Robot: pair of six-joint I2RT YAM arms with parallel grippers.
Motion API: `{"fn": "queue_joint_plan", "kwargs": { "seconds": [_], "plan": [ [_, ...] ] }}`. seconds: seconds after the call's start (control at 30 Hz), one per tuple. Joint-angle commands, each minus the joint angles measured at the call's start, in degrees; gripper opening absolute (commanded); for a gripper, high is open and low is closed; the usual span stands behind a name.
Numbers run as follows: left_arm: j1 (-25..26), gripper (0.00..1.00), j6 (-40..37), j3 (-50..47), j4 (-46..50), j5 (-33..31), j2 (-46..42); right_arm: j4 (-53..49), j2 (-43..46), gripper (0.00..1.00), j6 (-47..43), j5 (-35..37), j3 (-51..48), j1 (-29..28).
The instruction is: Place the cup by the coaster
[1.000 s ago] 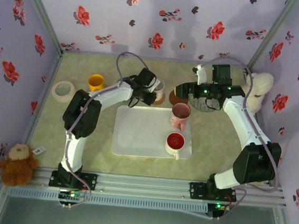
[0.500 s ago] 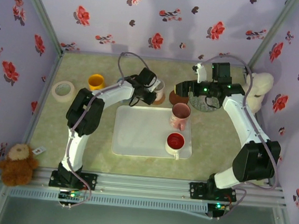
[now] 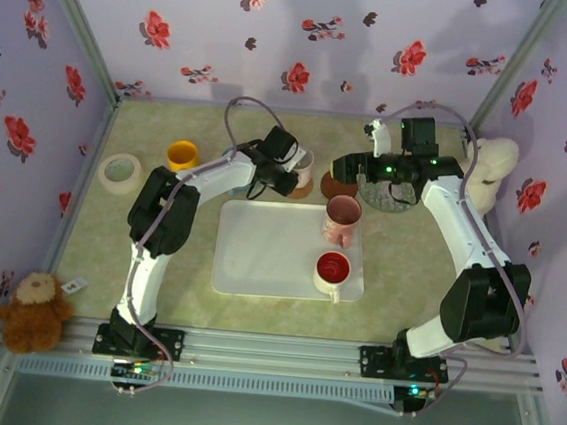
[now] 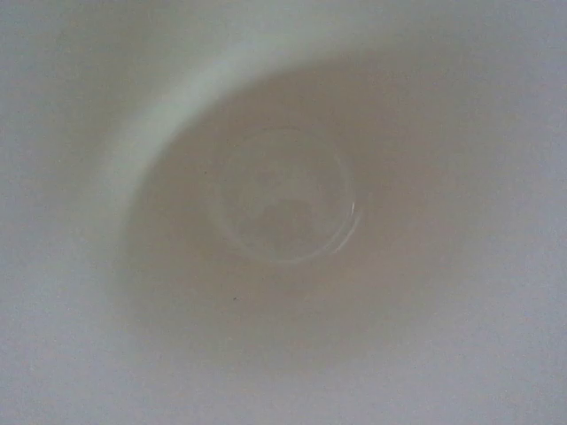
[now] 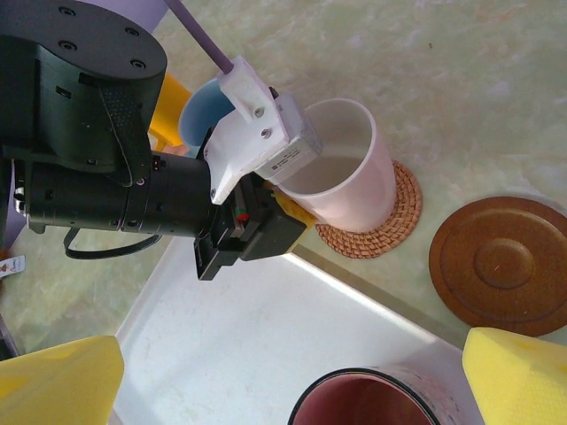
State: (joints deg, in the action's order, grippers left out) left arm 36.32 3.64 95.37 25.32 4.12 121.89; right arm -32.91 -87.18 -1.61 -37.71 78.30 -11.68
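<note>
As the left gripper (image 5: pixel 297 202) pinches the white ceramic cup (image 5: pixel 354 177), set on the round woven coaster (image 5: pixel 394 221), placing seems done. Next it should open and rise straight up

Blurred inside of white cup (image 4: pixel 283 204) (pink cup (image 5: pixel 359 403) cut by bottom edge of right wrist view)

Your top camera looks down from high behind the near edge over the whole counter (image 3: pixel 90 244). Your left wrist camera stares, blurred and very close, into the white cup (image 4: pixel 283 212). Your right wrist camera sees that cup on the woven coaster (image 5: pixel 390 221) from nearby, as the top camera does.
</note>
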Motion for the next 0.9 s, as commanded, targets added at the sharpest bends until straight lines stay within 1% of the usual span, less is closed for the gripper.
{"fn": "queue_joint_plan", "kwargs": {
  "seconds": [0.0,0.13,0.17,0.6,0.73,0.87],
  "plan": [
    [-0.6,0.07,-1.5,1.9,-1.8,0.0,0.1,-1.6,-0.8,0.99,-1.4,0.3,1.2,-0.3],
    [-0.6,0.09,-1.5,1.5,-1.3,-0.6,-0.1,-2.1,-0.6,0.99,-1.6,0.4,1.2,-0.3],
    [-0.6,0.10,-3.0,1.5,-1.2,-0.9,-0.1,-2.1,-0.6,0.99,-1.7,0.5,1.2,-0.3],
    [-0.6,0.14,-4.0,2.0,0.7,-1.7,-0.2,-1.8,-0.3,0.99,-1.6,1.0,0.7,-0.3],
    [-0.6,0.20,-4.0,1.8,0.6,-1.7,-0.1,-1.8,-0.2,0.99,-1.4,1.0,0.7,-0.4],
    [-0.6,0.30,-3.9,1.8,0.1,-2.0,-0.1,-2.1,0.1,0.99,-1.7,1.2,0.9,-0.4]
  ]
}}
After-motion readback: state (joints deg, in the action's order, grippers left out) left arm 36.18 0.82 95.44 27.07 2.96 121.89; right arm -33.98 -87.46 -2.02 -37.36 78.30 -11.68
